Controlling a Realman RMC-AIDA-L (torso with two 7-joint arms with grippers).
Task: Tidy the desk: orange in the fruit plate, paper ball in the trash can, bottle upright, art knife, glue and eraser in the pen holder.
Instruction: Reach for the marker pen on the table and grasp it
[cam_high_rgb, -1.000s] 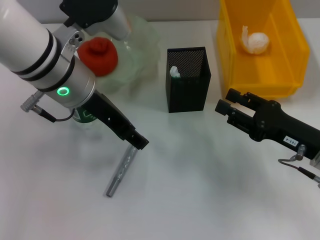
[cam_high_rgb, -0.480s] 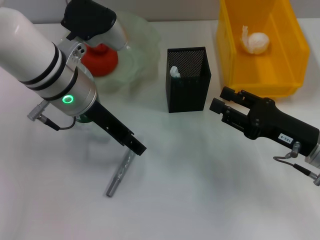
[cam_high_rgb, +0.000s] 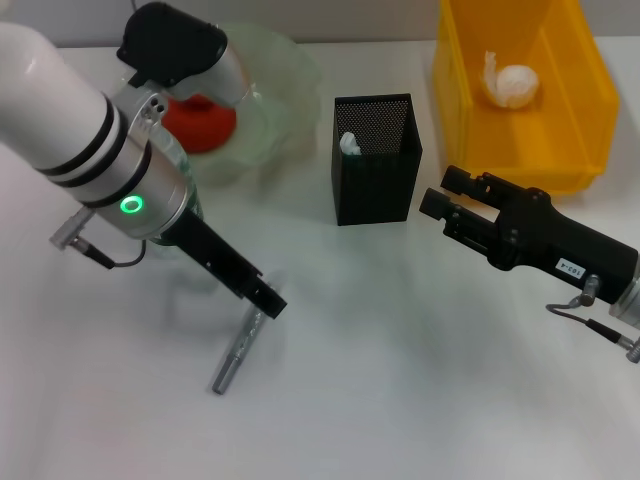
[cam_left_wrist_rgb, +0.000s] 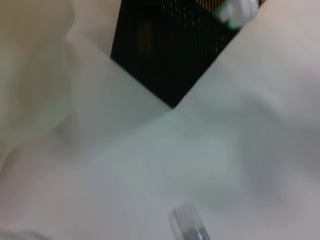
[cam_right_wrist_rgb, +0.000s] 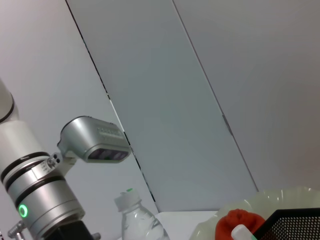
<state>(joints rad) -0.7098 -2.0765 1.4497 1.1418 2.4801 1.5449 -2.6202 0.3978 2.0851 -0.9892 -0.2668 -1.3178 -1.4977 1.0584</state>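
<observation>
Hovering over the art knife, left gripper — jaws unreadable — hides the bottle.

On the white counter, the tall black mesh pen holder is standing in the middle. The pale-green wavy glass fruit plate is sitting to its left, holding the red-orange round orange. The yellow rectangular trash can is sitting to its right, holding the crumpled white paper ball. A slim grey metal art knife is lying nearer the robot, front left.

Left gripper seemingly over art knife
</observation>
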